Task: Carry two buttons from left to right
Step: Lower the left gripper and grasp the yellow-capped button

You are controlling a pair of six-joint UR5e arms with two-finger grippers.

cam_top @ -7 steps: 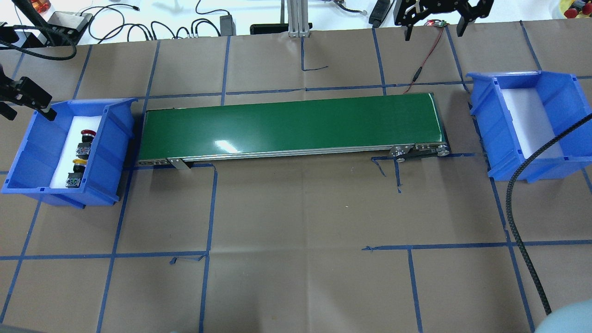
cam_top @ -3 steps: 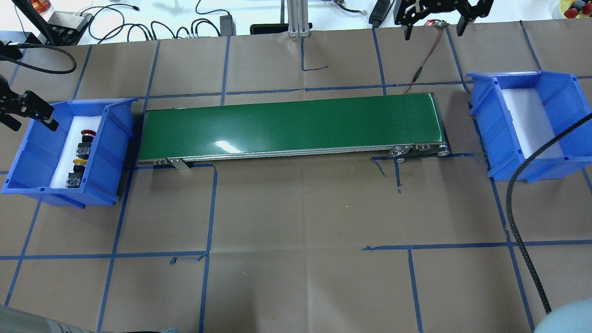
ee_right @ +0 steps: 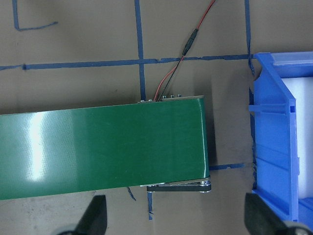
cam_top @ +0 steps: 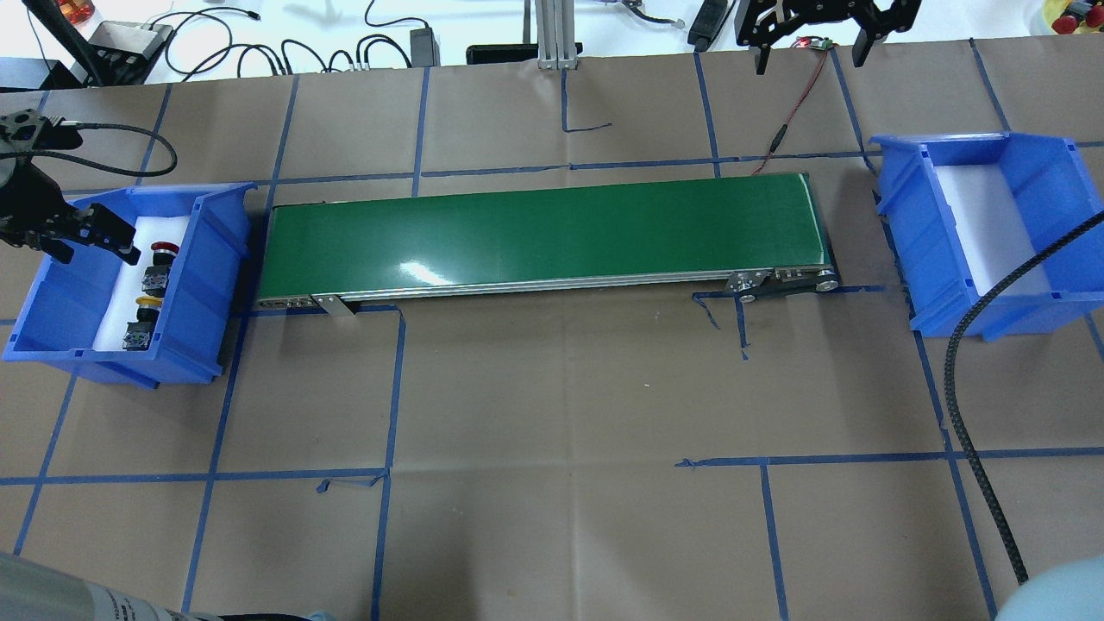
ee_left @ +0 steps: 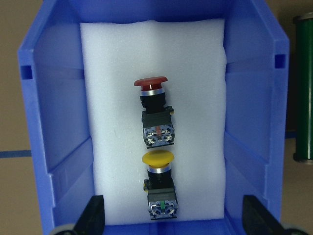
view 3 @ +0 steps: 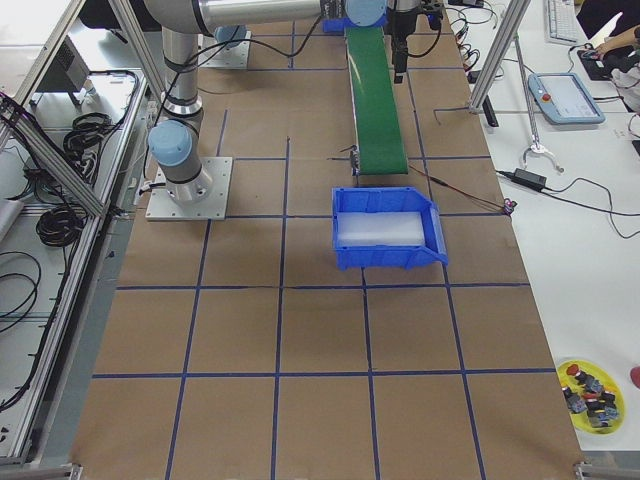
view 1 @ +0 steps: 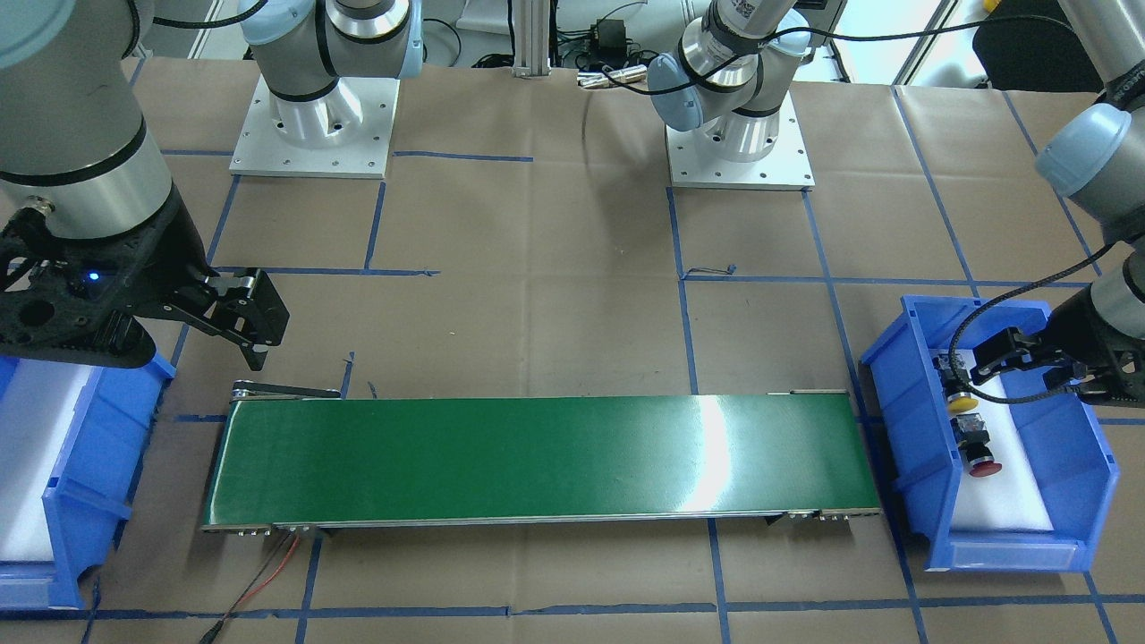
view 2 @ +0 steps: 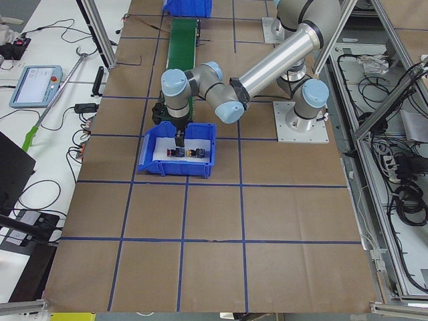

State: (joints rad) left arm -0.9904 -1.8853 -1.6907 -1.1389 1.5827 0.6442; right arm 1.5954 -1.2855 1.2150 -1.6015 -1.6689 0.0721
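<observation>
Two push-buttons lie on white foam in the left blue bin (cam_top: pixel 220 250): a red button (cam_top: pixel 163 250) and a yellow button (cam_top: pixel 147 302), both clear in the left wrist view, red button (ee_left: pixel 151 84) above yellow button (ee_left: pixel 158 158). My left gripper (cam_top: pixel 95 246) hovers open over the bin's far end, just left of the red button; its fingers (ee_left: pixel 93 215) straddle the foam in the wrist view. My right gripper (cam_top: pixel 806 50) is open and empty, high beyond the conveyor's right end; it shows the belt (ee_right: pixel 102 147) below.
A green conveyor belt (cam_top: pixel 535 233) runs between the left bin and the right blue bin (cam_top: pixel 901 216), which holds only white foam. A red-black wire (cam_top: pixel 789 112) lies behind the conveyor's right end. A black cable (cam_top: pixel 957 414) crosses the right front of the table.
My left gripper has moved rightward and in over the left bin, closer to the red button. The right gripper and both buttons have not moved.
</observation>
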